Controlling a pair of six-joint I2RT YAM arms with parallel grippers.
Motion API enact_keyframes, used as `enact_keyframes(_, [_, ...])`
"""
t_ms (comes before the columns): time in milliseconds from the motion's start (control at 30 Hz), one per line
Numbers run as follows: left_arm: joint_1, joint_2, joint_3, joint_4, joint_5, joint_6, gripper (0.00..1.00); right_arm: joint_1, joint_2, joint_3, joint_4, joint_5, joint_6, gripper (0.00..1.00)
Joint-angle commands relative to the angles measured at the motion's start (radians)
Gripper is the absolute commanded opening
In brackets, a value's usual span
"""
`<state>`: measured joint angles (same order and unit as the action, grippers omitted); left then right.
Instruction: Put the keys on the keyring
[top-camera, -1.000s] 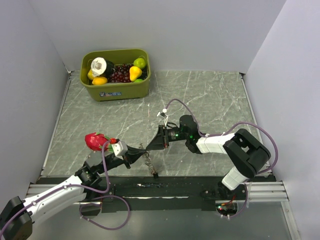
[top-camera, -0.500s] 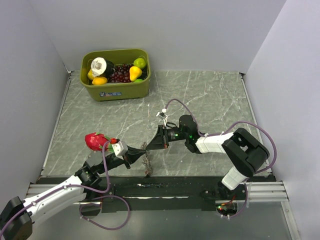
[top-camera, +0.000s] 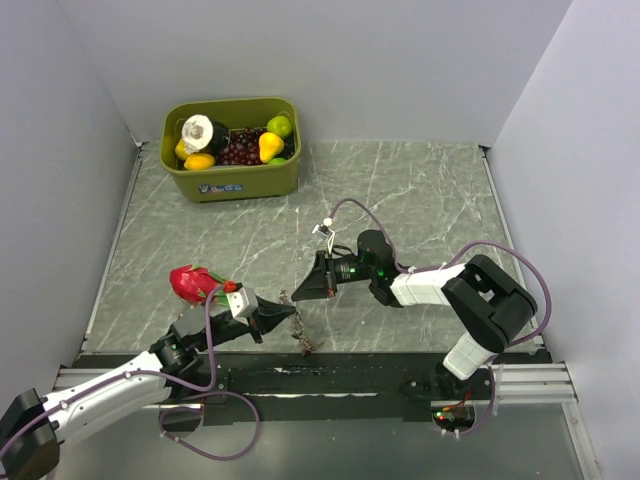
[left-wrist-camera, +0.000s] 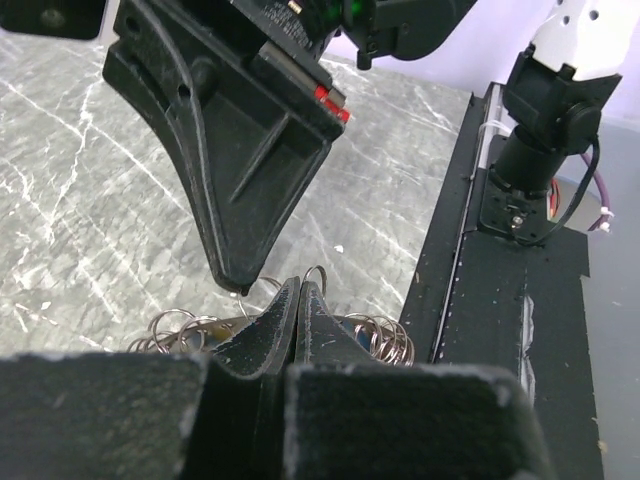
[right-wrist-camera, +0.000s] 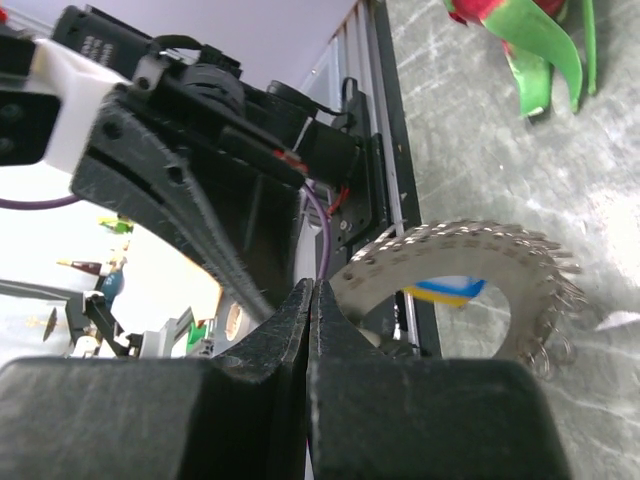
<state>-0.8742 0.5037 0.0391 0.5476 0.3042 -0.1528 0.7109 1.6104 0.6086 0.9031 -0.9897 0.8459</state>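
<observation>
The keyring (right-wrist-camera: 470, 245) is a curved grey perforated metal band fringed with small wire rings. In the top view the keyring (top-camera: 300, 335) hangs limp under both gripper tips near the table's front edge, with a small dark piece (top-camera: 308, 347) at its low end. My left gripper (left-wrist-camera: 298, 285) is shut, a wire ring pokes up at its tips, and the keyring (left-wrist-camera: 385, 338) spreads beneath it. My right gripper (right-wrist-camera: 312, 290) is shut, tip to tip with my left gripper (top-camera: 290, 312); the band runs behind its finger. A blue and yellow shape (right-wrist-camera: 445, 292), maybe key heads, shows through the loop.
A green bin (top-camera: 240, 182) of toy fruit stands at the back left. A red dragon fruit (top-camera: 190, 283) lies just behind the left arm. A black rail (top-camera: 330, 380) runs along the near edge, and grey walls close in three sides.
The right jaws have closed. My left gripper has shifted a little nearer, and the hanging keyring has swung with it.
</observation>
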Motion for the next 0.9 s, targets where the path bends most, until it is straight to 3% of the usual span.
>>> enact_keyframes(0, [-0.026,-0.021,0.025,-0.003,-0.037,-0.013,0.01,0.004,-0.05,0.017,-0.038,0.008,-0.05,0.0])
enact_keyframes(200, [-0.052,0.019,0.041,-0.012,-0.063,0.002,0.01,0.002,-0.076,0.033,-0.11,-0.007,-0.091,0.0])
enact_keyframes(333, [-0.062,0.021,0.042,-0.012,-0.068,0.007,0.01,-0.002,-0.061,0.011,-0.044,-0.035,-0.053,0.0])
enact_keyframes(433, [-0.062,-0.004,0.033,-0.015,-0.08,0.006,0.01,-0.002,-0.038,0.002,-0.024,-0.056,-0.035,0.09])
enact_keyframes(633, [-0.062,-0.071,0.018,-0.028,-0.102,-0.001,0.01,-0.002,0.008,-0.003,0.069,-0.102,0.024,0.12])
enact_keyframes(867, [-0.063,-0.088,0.012,-0.028,-0.093,-0.002,0.01,-0.002,-0.035,-0.015,-0.018,-0.084,-0.047,0.26])
